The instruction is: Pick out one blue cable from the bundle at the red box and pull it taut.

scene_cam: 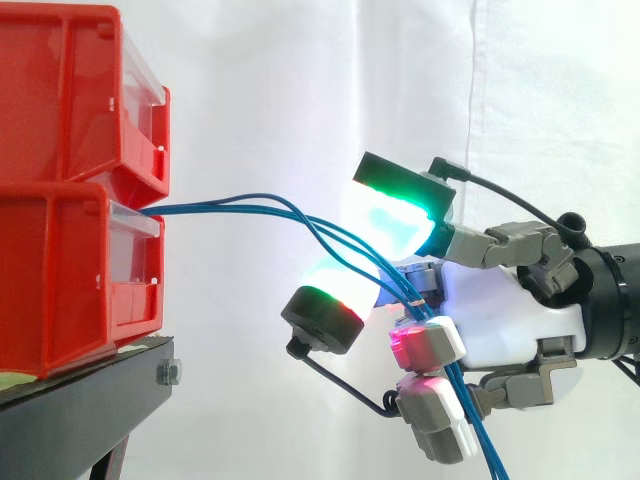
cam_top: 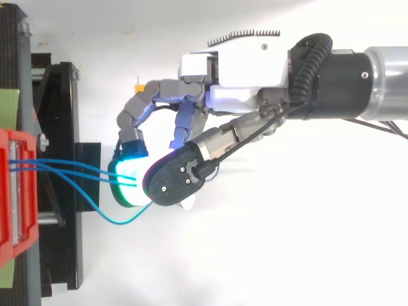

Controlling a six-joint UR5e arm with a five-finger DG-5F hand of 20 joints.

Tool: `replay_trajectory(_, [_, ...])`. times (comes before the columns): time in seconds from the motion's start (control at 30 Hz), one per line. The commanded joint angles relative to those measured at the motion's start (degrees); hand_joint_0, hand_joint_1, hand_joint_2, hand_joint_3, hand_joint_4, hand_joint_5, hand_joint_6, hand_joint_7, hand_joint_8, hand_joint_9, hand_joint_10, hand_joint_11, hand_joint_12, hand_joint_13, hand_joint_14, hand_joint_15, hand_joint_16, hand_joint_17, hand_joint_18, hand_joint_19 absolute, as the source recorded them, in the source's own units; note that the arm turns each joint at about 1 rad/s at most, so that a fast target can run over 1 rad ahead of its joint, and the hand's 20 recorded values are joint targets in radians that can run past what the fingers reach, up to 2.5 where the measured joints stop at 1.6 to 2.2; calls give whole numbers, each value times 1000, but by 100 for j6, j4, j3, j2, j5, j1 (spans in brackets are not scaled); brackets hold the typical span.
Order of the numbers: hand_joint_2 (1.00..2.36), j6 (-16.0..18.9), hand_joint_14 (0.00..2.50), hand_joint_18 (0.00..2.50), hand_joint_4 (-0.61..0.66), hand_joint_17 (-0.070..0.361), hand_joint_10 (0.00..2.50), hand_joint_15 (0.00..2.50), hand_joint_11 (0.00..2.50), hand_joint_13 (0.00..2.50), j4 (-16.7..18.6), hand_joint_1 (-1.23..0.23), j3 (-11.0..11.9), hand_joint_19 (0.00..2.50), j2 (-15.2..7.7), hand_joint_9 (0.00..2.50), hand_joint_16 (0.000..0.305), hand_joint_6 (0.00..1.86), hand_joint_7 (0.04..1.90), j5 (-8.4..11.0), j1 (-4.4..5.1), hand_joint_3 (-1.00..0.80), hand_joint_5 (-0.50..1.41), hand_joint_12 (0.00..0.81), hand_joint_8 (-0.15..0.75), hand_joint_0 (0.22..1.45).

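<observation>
Three thin blue cables (scene_cam: 230, 205) leave the front of the lower red box (scene_cam: 60, 280) and run right, sagging slightly, to my hand (scene_cam: 500, 310). The hand's fingers are curled, and a green-glowing fingertip pad (scene_cam: 390, 215) closes from below against the thumb pad (scene_cam: 335, 300). The cables pass between these pads, then hang down in front of the palm. From above, two cables (cam_top: 70, 169) run straight into the green pad (cam_top: 127, 175). The third cable (cam_top: 121, 221) loops slack underneath and goes under the thumb.
A second red box (scene_cam: 70, 90) is stacked on the lower one, and both stand on a black stand (scene_cam: 90, 400) at the left. A white curtain hangs behind. The arm (cam_top: 357, 83) comes in from the right.
</observation>
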Motion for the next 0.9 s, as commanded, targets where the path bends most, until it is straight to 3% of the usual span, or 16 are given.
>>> replay_trajectory(0.0, [1003,-2,22,1024,24,114,22,615,673,1188,-2,-580,-1,693,1,1333,51,864,985,0,3,-467,-96,372,294,596])
replay_trajectory(0.2, [1015,-2,20,1029,27,116,20,616,677,1184,-2,-667,-1,685,1,1305,51,879,1034,0,-6,-323,-105,376,307,609])
replay_trajectory(0.43, [1016,-2,21,1021,47,116,23,620,704,1169,-2,-770,-1,684,1,1269,52,906,1006,0,-6,-273,-118,380,311,619])
replay_trajectory(0.67, [1012,-2,23,1023,25,116,23,618,704,1165,-2,-836,-1,663,1,1262,51,918,988,0,-6,-348,-123,379,305,669])
replay_trajectory(0.87, [1000,-20,23,1030,35,114,22,622,702,1174,-2,-803,-1,664,1,1284,51,920,978,0,3,-493,-118,373,299,661])
